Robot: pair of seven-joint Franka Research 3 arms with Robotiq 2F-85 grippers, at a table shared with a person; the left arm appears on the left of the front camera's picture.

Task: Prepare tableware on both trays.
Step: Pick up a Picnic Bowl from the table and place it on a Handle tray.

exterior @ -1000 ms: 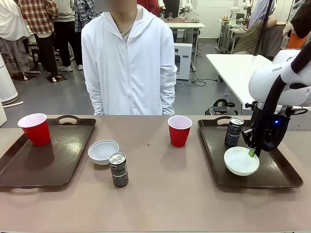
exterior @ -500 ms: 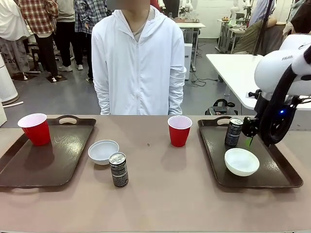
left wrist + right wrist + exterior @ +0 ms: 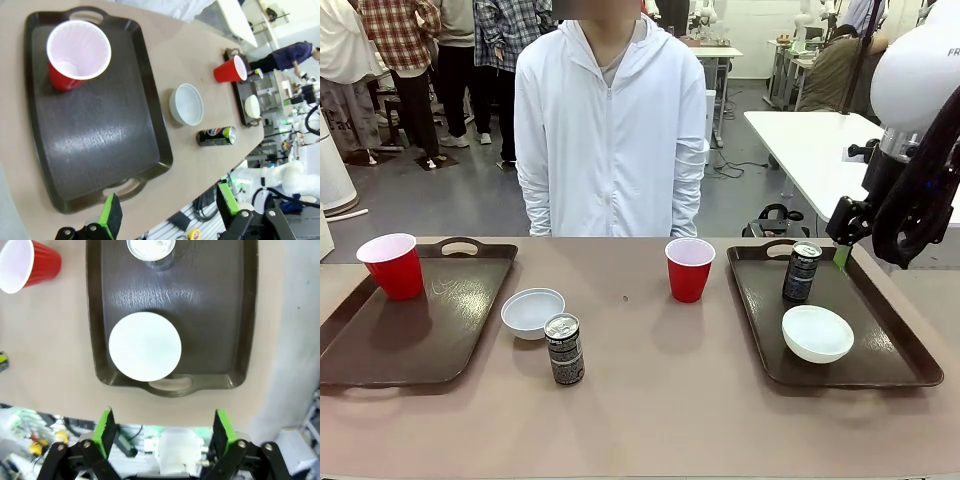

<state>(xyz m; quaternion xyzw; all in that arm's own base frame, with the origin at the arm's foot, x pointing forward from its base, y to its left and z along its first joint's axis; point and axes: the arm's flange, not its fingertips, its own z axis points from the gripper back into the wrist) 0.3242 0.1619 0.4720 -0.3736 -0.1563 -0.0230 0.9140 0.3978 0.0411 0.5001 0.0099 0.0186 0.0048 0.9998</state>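
Other tables and standing people fill the workshop behind the beige table (image 3: 650,400), with a person (image 3: 610,130) in a white hooded jacket at its far edge. The left tray (image 3: 420,330) carries one red cup (image 3: 392,266); the right tray (image 3: 760,300) carries a white bowl (image 3: 817,333) and a dark can (image 3: 801,271). Between the trays, on bare table, stand the second red cup (image 3: 689,269), second bowl (image 3: 532,311) and second can (image 3: 563,349). The right arm (image 3: 930,60) bears "FR" at the picture edge; the cans' print is too small to read. Looking straight down, the right wrist view puts the white bowl near that tray's handle, with the right pincer (image 3: 164,432) above, spread wide and empty. The left pincer (image 3: 168,209), equally wide and empty, hangs outside the front view.
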